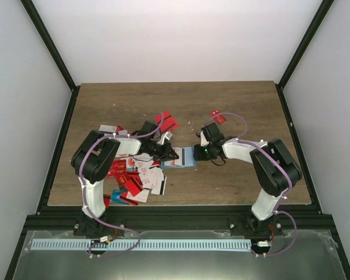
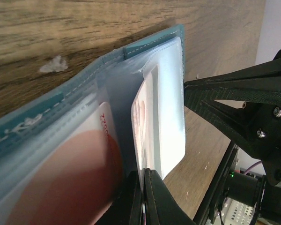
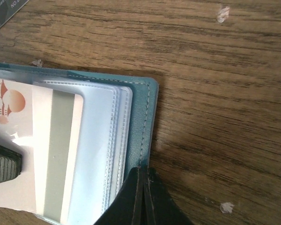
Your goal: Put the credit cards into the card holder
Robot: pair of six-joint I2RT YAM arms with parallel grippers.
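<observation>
The teal card holder (image 1: 186, 157) lies open at mid-table between both grippers. My left gripper (image 2: 143, 177) is shut on the edge of a white credit card (image 2: 143, 122) with red print. That card stands partly inside a clear pocket of the card holder (image 2: 145, 44). In the right wrist view the same card (image 3: 51, 154) shows a grey stripe and lies over the pockets. My right gripper (image 3: 143, 172) is shut on the stitched cover edge of the card holder (image 3: 140, 122). From above, the left gripper (image 1: 174, 155) and right gripper (image 1: 199, 153) face each other across the holder.
A heap of red and white credit cards (image 1: 134, 175) lies left of the holder, near the front edge. More cards lie further back (image 1: 166, 122), at the left (image 1: 108, 128) and right of centre (image 1: 217, 118). A dark card (image 3: 2, 9) lies beyond the holder.
</observation>
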